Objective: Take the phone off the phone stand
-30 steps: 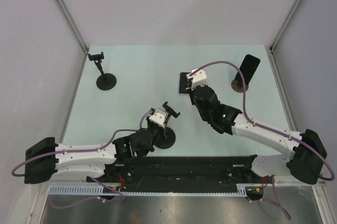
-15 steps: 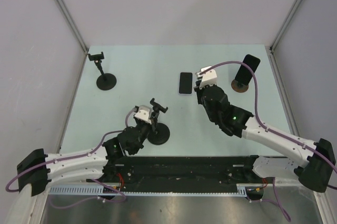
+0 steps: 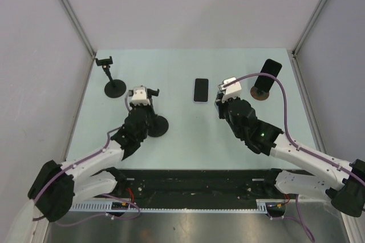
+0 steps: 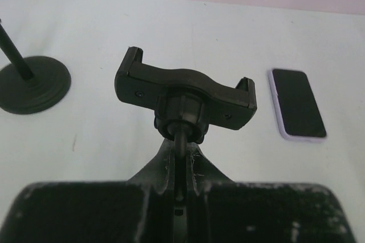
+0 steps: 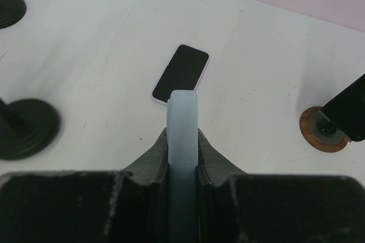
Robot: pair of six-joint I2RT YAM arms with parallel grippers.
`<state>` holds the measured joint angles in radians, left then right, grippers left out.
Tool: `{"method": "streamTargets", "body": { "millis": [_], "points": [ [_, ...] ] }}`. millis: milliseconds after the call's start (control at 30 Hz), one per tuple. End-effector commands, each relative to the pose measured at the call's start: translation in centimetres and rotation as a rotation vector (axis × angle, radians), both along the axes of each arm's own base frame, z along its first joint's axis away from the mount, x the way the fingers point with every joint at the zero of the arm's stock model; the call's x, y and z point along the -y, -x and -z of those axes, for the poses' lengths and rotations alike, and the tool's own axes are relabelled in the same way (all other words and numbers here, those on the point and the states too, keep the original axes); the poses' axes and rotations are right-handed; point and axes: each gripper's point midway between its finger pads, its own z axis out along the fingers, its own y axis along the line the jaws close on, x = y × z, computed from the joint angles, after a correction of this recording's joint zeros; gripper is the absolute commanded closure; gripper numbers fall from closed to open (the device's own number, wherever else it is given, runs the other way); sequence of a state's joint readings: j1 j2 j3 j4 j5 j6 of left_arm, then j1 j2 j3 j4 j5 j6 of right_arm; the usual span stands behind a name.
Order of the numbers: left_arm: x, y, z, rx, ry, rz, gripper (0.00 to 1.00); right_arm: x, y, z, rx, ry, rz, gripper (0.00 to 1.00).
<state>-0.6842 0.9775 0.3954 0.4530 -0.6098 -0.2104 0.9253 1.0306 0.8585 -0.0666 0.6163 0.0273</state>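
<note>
Evidently left gripper (image 4: 179, 166) clamps the emptied phone stand (image 4: 185, 89) by its stem, carrying it toward the far left; right gripper (image 5: 182, 134) pinches a pale slab (image 5: 182, 109), phone (image 3: 201, 90) lying flat, upper centre.

Near the far-left corner: empty black clamp stand (image 3: 112, 80), upright on round base. Near the far-right corner: dark phone (image 3: 270, 73) tilted on wooden-based holder (image 3: 260, 93).

Desk (image 3: 171, 66) layout. Far left: empty stand (image 3: 114, 88). Nearer, right of it: second stand (image 3: 156, 126), stem clamped in my left gripper (image 4: 180, 166), cradle above gripper. Centre: flat phone (image 3: 201, 90) lying on desk, right of second stand, just left of my right gripper (image 5: 182, 140). Far right: third stand (image 3: 261, 93), propped phone (image 3: 269, 73) on it. Thin slab (image 5: 182, 109) edge-on, pinched in right gripper.
</note>
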Motion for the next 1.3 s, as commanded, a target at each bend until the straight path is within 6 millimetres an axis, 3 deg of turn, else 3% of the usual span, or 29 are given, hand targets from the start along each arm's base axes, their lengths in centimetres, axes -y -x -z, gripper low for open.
{"method": "streamTargets", "body": {
  "millis": [0,100,133,167,233,267,367,567,600,867,1067,1267],
  "points": [
    [-0.9,-5.1,-7.3,0.137,0.066,-0.082,1.0,0.3,0.6,-3.6,0.092,-0.135,-0.023,1.0],
    [-3.1,-8.2,-9.2,0.172,0.037,-0.124,1.0,0.5,1.1,-3.9,0.1,-0.16,-0.037,1.0],
    [-3.4,-9.4,-8.2,0.148,0.023,-0.131,0.99,0.6,1.2,-3.8,0.099,-0.156,-0.041,1.0],
    [-4.7,-10.6,-9.2,0.166,0.023,-0.163,1.0,0.6,1.2,-3.9,0.1,-0.158,-0.042,1.0],
    [-4.8,-12.6,-7.9,0.138,-0.031,-0.152,1.0,1.0,1.5,-3.8,0.103,-0.152,-0.041,1.0],
    [-5.6,-13.8,-8.6,0.148,-0.044,-0.17,1.0,1.1,1.5,-3.9,0.106,-0.152,-0.042,1.0],
    [-6.4,-16.7,-8.0,0.137,-0.057,-0.137,0.99,1.7,1.8,-4.3,0.119,-0.152,-0.037,1.0],
    [-8.0,-20.4,-7.8,0.144,-0.074,-0.141,1.0,2.6,2.0,-4.8,0.133,-0.157,-0.02,1.0],
    [-8.1,-21.1,-6.8,0.131,-0.085,-0.14,1.0,2.8,2.1,-4.1,0.114,-0.13,-0.02,1.0],
    [-10.1,-23.8,-5.7,0.13,-0.09,-0.156,1.0,2.7,2.2,-3.7,0.103,-0.12,-0.03,1.0],
    [-11.6,-24.4,-4.2,0.105,-0.105,-0.184,1.0,2.6,2.2,-3.6,0.099,-0.121,-0.033,1.0],
    [-13.0,-24.4,-4.0,0.106,-0.117,-0.215,1.0,2.4,2.3,-3.7,0.098,-0.131,-0.04,1.0]
  ]
}}
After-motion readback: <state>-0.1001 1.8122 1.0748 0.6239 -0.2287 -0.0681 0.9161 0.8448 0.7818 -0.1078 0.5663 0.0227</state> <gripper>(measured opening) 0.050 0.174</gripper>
